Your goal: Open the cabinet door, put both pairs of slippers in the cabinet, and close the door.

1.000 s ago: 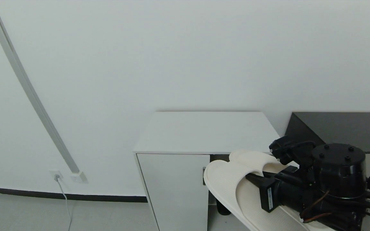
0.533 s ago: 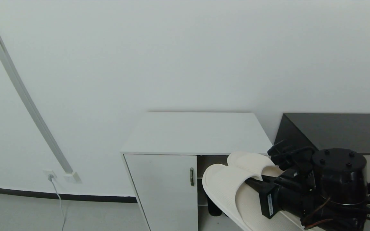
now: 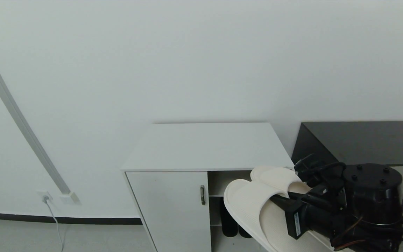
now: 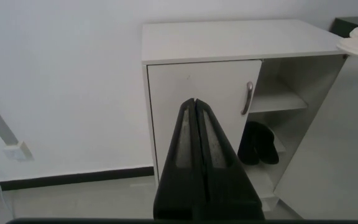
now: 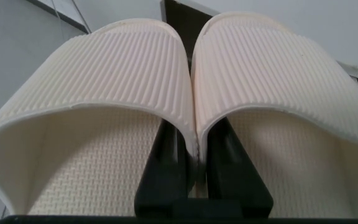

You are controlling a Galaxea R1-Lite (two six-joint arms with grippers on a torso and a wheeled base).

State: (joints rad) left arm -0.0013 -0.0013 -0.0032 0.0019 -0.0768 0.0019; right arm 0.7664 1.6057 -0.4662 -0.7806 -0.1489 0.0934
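With the right half of the cabinet (image 3: 205, 147) standing open, the action is all on the right arm: the right gripper (image 5: 194, 168) is clamped onto the white slippers (image 3: 254, 196), its fingers pinching the two inner side walls together so that one grip carries the whole pair side by side. Toes lead, pointing at the opening, which looks like a setup for sliding them in front first. The pair hangs in the air just in front of the cabinet's upper edge, not inside yet. Look into the opening and a dark pair of slippers (image 4: 258, 143) sits on the lower level, tucked beneath a bare shelf (image 4: 277, 102), so by that count one pair seems home and the white pair is the one left. The left door (image 3: 170, 210) remains closed, its handle (image 3: 202, 195) right at the edge of the gap. Meanwhile the left gripper (image 4: 194, 109) hangs well back from the cabinet, fingers pressed together with nothing between them, probably parked clear to leave the right arm room.
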